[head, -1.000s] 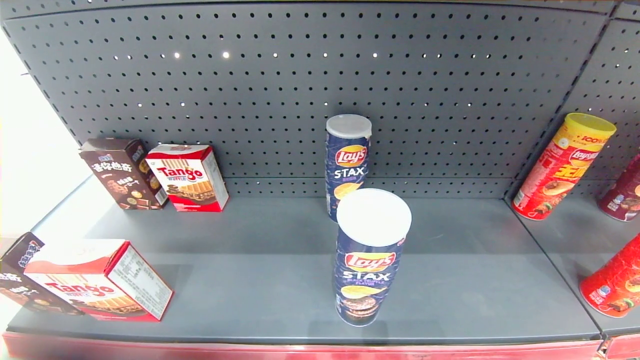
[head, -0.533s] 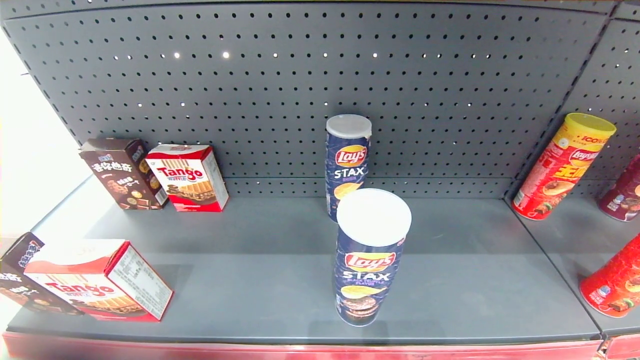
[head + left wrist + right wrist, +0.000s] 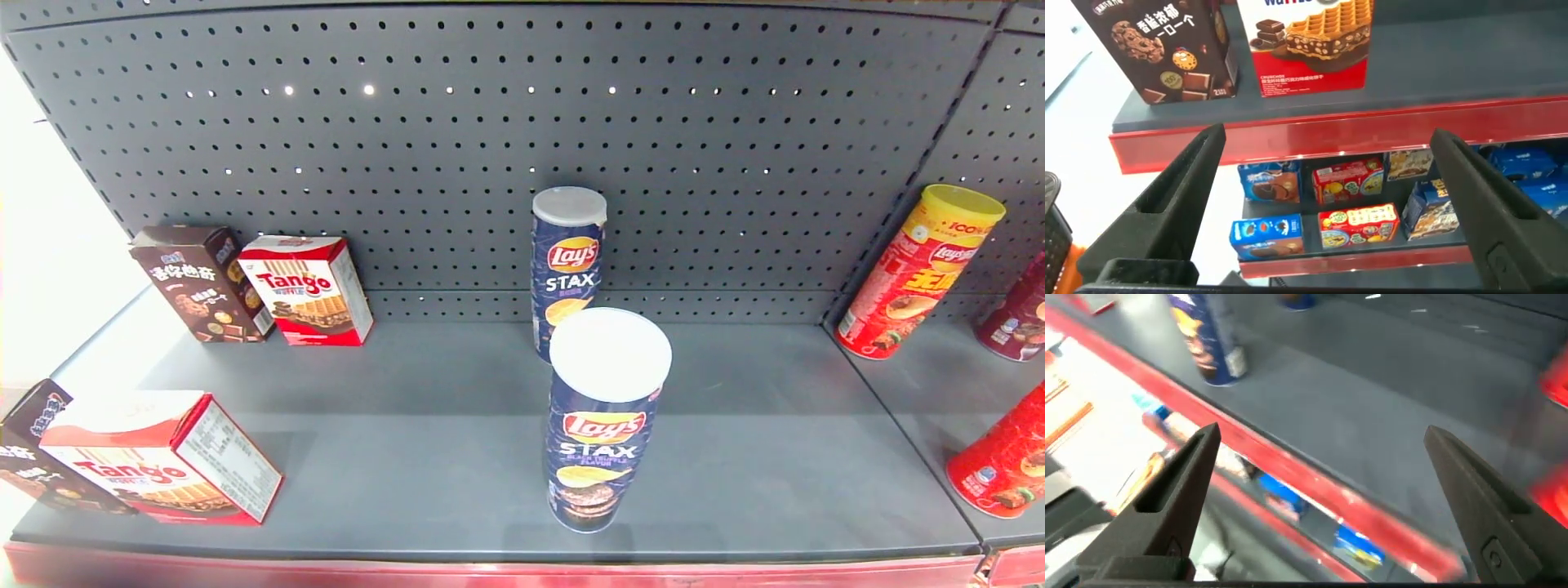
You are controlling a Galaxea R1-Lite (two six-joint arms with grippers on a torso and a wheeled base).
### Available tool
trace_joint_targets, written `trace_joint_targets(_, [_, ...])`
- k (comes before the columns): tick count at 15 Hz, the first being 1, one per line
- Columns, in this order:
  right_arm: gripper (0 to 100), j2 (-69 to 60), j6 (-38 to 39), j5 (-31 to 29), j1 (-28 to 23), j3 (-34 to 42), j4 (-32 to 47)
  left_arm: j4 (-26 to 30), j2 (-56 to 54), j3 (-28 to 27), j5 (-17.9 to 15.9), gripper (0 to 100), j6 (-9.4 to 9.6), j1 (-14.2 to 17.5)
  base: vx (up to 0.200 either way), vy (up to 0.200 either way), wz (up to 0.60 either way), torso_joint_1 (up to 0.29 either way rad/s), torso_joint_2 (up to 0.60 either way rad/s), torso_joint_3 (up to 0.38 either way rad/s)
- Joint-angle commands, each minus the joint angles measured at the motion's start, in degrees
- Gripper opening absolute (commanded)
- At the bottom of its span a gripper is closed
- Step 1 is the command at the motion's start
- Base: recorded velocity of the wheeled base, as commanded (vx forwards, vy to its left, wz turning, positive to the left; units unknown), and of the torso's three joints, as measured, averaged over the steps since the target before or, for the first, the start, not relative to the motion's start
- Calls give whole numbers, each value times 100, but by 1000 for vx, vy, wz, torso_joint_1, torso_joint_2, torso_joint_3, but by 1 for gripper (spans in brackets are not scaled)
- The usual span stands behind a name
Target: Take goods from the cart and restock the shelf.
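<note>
grey pegboard-backed shelf (image 3: 775, 457), red front edge. stock: front can (image 3: 604, 425), navy, white lid on (contents unseen), upright near the front edge, middle; rear can (image 3: 569, 269), same kind, just behind it at the back wall. wafer box (image 3: 155, 457) and cookie box (image 3: 28, 474), front left corner. left gripper (image 3: 1327, 139), right gripper (image 3: 1323, 434): both spread wide, empty.

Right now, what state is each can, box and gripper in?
front chip can: upright, lid on
rear chip can: upright, lid on
yellow-lidded red can: standing, lid on
rear wafer box: upright, closed
front wafer box: upright, closed
left gripper: fingers open, empty
right gripper: fingers open, empty
</note>
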Motion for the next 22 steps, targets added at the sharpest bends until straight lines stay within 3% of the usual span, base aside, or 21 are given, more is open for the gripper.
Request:
trace_joint_targets(1, [100, 1735, -56, -91, 686, -720, -153, 0, 24, 0, 0, 100, 4, 2, 0, 0, 0, 0, 0, 0])
trace_joint_targets(6, [100, 3308, -56, -346, 985, -887, -1093, 0, 33, 0, -9, 100, 13, 2, 0, 0, 0, 0, 0, 0])
trace_joint_targets(13, [100, 4468, -65, -575, 1152, -1757, -1111, 0, 24, 0, 9, 100, 22, 2, 0, 0, 0, 0, 0, 0])
trace_joint_targets(22, [100, 5136, -65, -671, 1380, -2258, -1119, 0, 24, 0, 9, 100, 13, 2, 0, 0, 0, 0, 0, 0])
